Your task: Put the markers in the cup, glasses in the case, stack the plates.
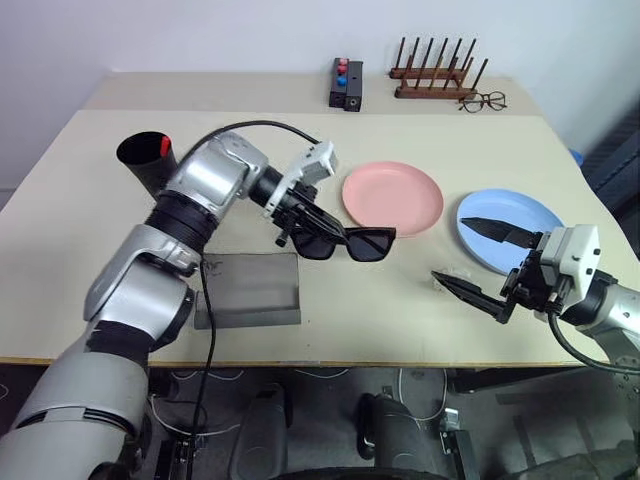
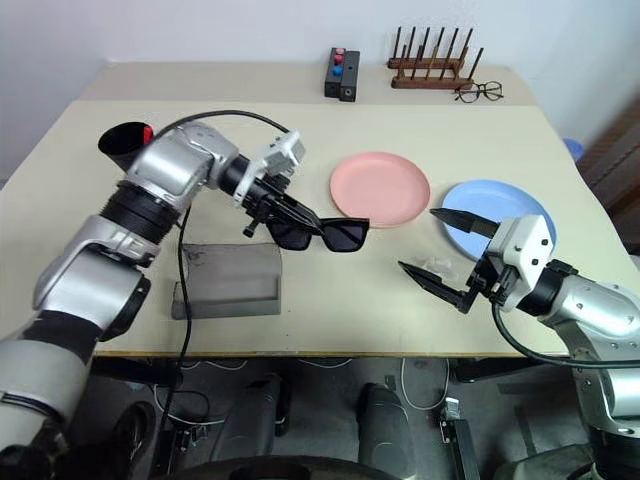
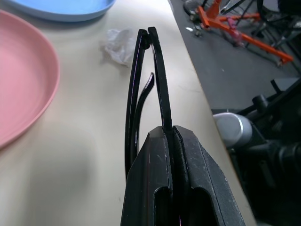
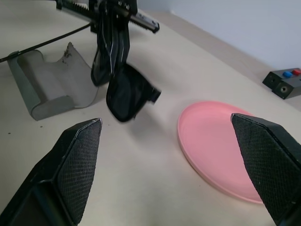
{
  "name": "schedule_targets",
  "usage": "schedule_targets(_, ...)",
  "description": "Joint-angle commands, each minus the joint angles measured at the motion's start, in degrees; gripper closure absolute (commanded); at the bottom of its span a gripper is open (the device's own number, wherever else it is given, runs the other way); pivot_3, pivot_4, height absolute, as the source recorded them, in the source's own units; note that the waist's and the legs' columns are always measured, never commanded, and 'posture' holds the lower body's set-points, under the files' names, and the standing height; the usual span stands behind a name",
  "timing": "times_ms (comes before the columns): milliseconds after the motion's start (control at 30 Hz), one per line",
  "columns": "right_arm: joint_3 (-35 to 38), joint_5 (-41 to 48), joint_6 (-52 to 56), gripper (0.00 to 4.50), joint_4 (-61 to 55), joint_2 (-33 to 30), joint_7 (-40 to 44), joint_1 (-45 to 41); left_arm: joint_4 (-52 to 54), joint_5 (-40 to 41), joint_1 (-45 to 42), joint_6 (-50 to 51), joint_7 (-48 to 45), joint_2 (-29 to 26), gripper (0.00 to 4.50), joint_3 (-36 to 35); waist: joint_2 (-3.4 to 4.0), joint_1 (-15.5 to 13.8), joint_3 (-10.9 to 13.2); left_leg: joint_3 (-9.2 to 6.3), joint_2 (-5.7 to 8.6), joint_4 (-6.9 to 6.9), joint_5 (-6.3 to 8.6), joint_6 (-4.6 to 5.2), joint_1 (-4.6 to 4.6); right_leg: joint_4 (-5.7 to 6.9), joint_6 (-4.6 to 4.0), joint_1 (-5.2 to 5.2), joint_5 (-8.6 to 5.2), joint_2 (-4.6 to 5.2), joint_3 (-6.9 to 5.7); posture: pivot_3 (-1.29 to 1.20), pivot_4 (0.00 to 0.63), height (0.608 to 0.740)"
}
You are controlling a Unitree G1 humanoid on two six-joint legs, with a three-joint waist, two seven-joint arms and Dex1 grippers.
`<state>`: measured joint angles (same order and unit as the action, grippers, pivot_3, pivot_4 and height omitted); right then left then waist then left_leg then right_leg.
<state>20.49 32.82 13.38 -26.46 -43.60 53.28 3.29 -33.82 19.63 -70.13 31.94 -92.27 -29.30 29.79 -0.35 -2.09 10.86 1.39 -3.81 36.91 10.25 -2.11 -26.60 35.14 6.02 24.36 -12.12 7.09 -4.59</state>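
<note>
Left pincer [image 1: 300,222] clamps the glasses [image 1: 345,243] aloft — lenses level, long axis toward the splayed right pincer [image 1: 478,262]; folded temples [image 3: 141,84] in the left wrist view.

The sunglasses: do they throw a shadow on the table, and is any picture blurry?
Right wrist view: a soft shadow lies on the table under the lifted sunglasses. Left wrist view: the left gripper's near fingers look soft, and the sunglasses' folded arms sharp.

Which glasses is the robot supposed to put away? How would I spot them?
Look at the middle of the beige table, just near the pink plate. The sunglasses hang there above the table, pinched in the left gripper. They have thick black frames and dark lenses, unlike the thin clear spectacles at the far edge.
</note>
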Motion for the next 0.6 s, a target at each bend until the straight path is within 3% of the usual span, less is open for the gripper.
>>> schedule_targets(33, 0.4, 1.0, -0.5, 0.00, -0.3, 0.2, 0.1, -1.1, 4.6, 4.1, -1.0, 2.4, -0.2, -5.3, 4.49, 0.4, 0.01, 0.0, 0.0, 0.00, 0.00, -0.01, 0.00, 0.00, 0.00, 0.01, 0.00, 0.01, 0.00, 0.00, 0.00, 0.00, 0.150, 0.740)
schedule_targets(300, 0.3, 1.2, -1.2, 0.00, 0.0, 0.5, 0.2, -1.7, 15.3, 12.3, 7.4, 10.1, -0.2, -21.4, 4.49, 1.5, 0.05, 0.0, 0.0, 0.01, -0.01, -0.03, 0.00, -0.01, 0.01, 0.01, -0.01, 0.02, 0.00, 0.00, 0.01, 0.00, 0.150, 0.740)
schedule_targets(467, -0.7, 0.9, -1.4, 0.00, 0.7, 0.7, 0.5, -2.2, 16.5, 16.3, 9.2, 16.9, -0.2, -24.9, 4.49, -3.7, 0.03, -0.6, 0.0, -0.01, -0.02, 0.07, 0.00, -0.02, -0.07, 0.03, -0.01, 0.06, 0.00, 0.00, 0.00, 0.00, 0.150, 0.740)
schedule_targets(600, -1.4, 0.7, -1.6, 0.00, 1.7, 0.7, 0.9, -3.5, 21.7, 16.2, 13.0, 16.5, -0.2, -29.1, 4.49, -1.8, 0.05, -0.1, 0.0, 0.01, 0.00, 0.07, 0.02, -0.04, -0.12, -0.07, -0.01, 0.06, 0.00, 0.01, 0.01, 0.00, 0.150, 0.740)
